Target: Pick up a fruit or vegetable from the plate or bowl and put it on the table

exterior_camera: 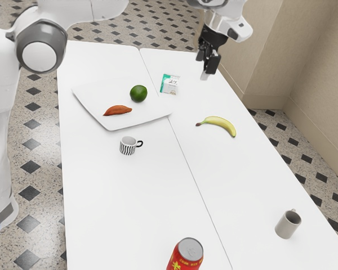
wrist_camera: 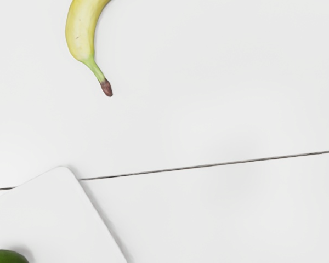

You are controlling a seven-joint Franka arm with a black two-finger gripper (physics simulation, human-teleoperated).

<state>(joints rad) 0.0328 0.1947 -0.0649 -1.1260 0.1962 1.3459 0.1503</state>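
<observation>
The green fruit and yam are lying on the plate, below and well apart from my open claw.

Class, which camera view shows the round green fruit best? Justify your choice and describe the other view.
The exterior view: it shows the whole green fruit unobstructed, resting on the white plate near the orange-brown item. The wrist view catches just part of it, cut off at the picture's edge.

The arm stretches toward the exterior view's right, its end effector raised and pointing downward.
</observation>
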